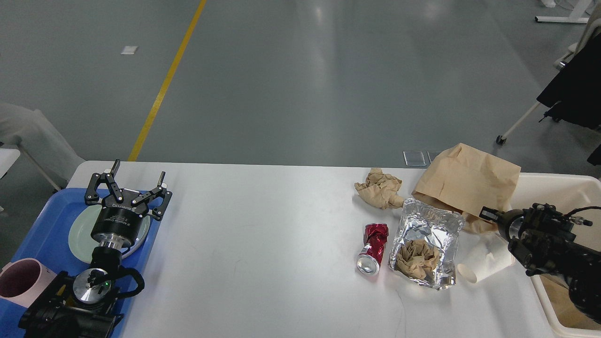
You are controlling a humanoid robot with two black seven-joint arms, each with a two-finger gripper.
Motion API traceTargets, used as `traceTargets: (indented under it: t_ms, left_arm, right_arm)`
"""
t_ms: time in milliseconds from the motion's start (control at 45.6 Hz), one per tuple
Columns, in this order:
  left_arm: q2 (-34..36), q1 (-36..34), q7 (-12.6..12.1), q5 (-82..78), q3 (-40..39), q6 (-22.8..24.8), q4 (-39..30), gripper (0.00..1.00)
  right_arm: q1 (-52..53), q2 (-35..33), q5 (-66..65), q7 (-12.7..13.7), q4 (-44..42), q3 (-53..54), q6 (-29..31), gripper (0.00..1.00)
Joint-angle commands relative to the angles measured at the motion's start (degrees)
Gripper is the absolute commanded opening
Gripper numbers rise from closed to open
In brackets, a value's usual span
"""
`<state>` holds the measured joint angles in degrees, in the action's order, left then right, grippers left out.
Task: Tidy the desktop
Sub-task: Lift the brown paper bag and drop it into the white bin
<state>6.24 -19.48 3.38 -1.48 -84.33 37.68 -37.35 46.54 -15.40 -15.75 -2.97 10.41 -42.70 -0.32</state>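
Grey floor with a yellow line behind; white desktop [263,244] fills the foreground. Left gripper [134,180]: fingers spread, holding nothing, above a pale plate [80,234] on a blue tray [42,225] beside a pink cup [19,281]. Right gripper [488,215]: dark, end-on at a brown paper bag [469,180]; its state I cannot tell. Also on the desktop: crumpled paper [380,188], crushed red can [373,249], foil tray [429,244] holding a paper wad, tipped white cup [483,263]. Cream bin [558,188] at right.

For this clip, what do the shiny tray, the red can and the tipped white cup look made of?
Shiny tray: thin aluminium foil, by its crinkled mirror-like walls. Red can: thin metal, probably aluminium, dented, with a silvery end. White cup: likely matte paper, though thin plastic is possible.
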Motion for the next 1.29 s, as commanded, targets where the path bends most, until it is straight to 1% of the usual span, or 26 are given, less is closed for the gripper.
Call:
traceTargets:
  t_ms: [0, 132, 241, 395, 614, 768, 855, 1031, 1184, 1272]
  left_arm:
    - [0.00, -0.03, -0.04, -0.01, -0.05, 0.02, 0.00, 0.96]
    - [-0.09, 0.05, -0.04, -0.01, -0.05, 0.02, 0.00, 0.96]
    - [-0.09, -0.03, -0.04, -0.01, 0.04, 0.02, 0.00, 0.96]
    - [-0.09, -0.03, -0.04, -0.01, -0.05, 0.02, 0.00, 0.96]
    - [-0.09, -0.03, -0.04, -0.01, -0.05, 0.02, -0.09, 0.96]
    - [-0.09, -0.03, -0.04, -0.01, -0.05, 0.02, -0.09, 0.96]
    - [-0.09, -0.03, -0.04, 0.07, -0.05, 0.02, -0.09, 0.96]
    - [-0.09, -0.03, -0.04, 0.07, -0.05, 0.02, -0.09, 0.96]
    - [-0.09, -0.03, -0.04, -0.01, -0.05, 0.02, -0.09, 0.96]
    - [-0.09, -0.03, -0.04, -0.01, -0.05, 0.02, -0.09, 0.96]
  right_arm:
    - [1.18, -0.24, 0.19, -0.02, 0.75, 0.25, 0.15, 0.00]
    - [5.48, -2.96, 0.02, 0.33, 6.45, 0.08, 0.24, 0.00]
    - [11.54, -7.79, -0.07, 2.44, 14.45, -0.54, 2.43, 0.00]
    - [21.39, -12.89, -0.07, 5.52, 23.86, -3.96, 9.80, 0.00]
    - [38.78, -17.11, 0.37, 5.87, 36.16, -13.97, 20.17, 0.00]
    - [53.90, -16.15, 0.99, 6.48, 46.88, -25.57, 29.40, 0.00]
    - [62.25, -13.69, 1.51, 6.57, 53.65, -30.85, 31.61, 0.00]
    - [76.67, -9.12, 4.76, 6.49, 66.75, -40.26, 31.88, 0.00]
    - [83.88, -9.03, 5.29, 6.48, 73.17, -44.65, 34.07, 0.00]
    - [87.40, -9.12, 5.29, 6.40, 77.21, -47.03, 33.98, 0.00]
